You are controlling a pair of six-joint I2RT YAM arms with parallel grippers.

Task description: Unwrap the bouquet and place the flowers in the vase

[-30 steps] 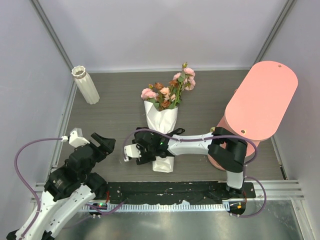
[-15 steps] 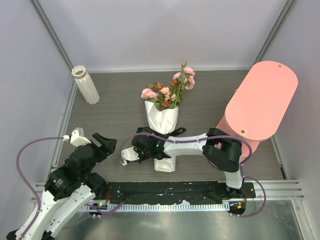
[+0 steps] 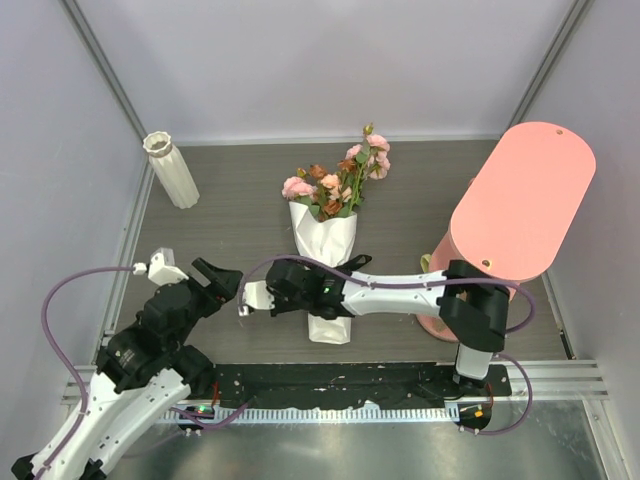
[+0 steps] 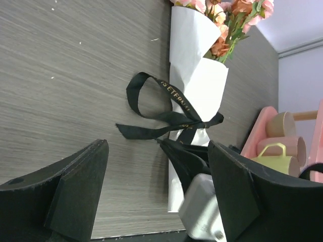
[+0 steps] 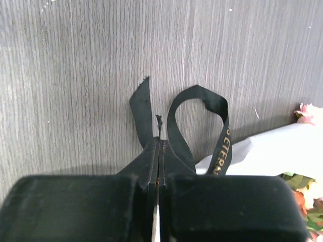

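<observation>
I read gold "ETERN…" on the black ribbon (image 5: 225, 132) round the bouquet (image 3: 325, 250), which lies mid-tabletop (image 3: 240, 200). My right gripper (image 5: 158, 146) is pinching a ribbon tail just left of the cone. My left gripper (image 3: 192, 272) hangs spread nearby. Bare wood lies leftward, the vase (image 3: 172, 170) stands far-left, and the stand (image 3: 520, 200) is on the right.

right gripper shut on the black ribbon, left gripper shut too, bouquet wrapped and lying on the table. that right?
Not quite: the left gripper is open, its jaws wide apart in the left wrist view. The rest holds: the right gripper is shut on the black ribbon, and the bouquet is wrapped and lying on the table.
</observation>
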